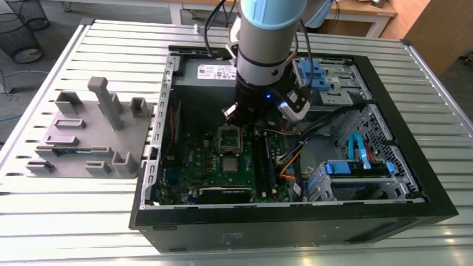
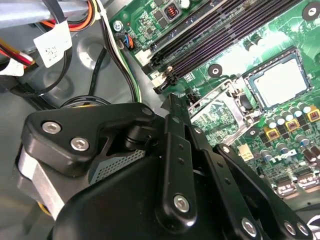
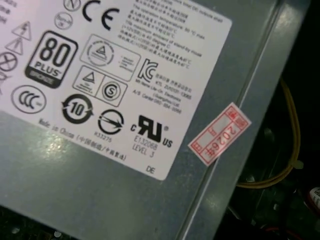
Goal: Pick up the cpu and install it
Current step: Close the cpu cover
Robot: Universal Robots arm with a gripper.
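Gripper (image 2: 174,102), black and linked, looks drawn together at its tips in the second wrist view, with nothing held between them. It hangs from the grey and pale-blue robot arm (image 1: 266,50), which comes straight down into the open black computer case (image 1: 296,224) in the exterior view, wrist upright over the green motherboard (image 1: 214,172). The cpu (image 2: 277,82), a small flat square chip with a shiny silver top, lies in the silver-framed motherboard socket (image 2: 250,75), apart from the gripper tips. The socket's metal hold-down frame (image 2: 220,107) stands flipped open between the tips and the chip. Long black memory slots (image 2: 225,35) run beside the socket. The case also holds a grey metal power supply box (image 1: 214,72) and blue plastic drive brackets (image 1: 355,169). On the exterior view's left, a grey moulded tray (image 1: 133,138) sits on the slatted metal table (image 1: 74,221), with a long thin green memory stick (image 1: 74,149) lying in it. The first wrist view shows a white label (image 3: 115,75) with black certification marks on the power supply, a small red-and-white sticker (image 3: 220,134) just beside it, and yellow wires (image 3: 290,150) past the box's edge.
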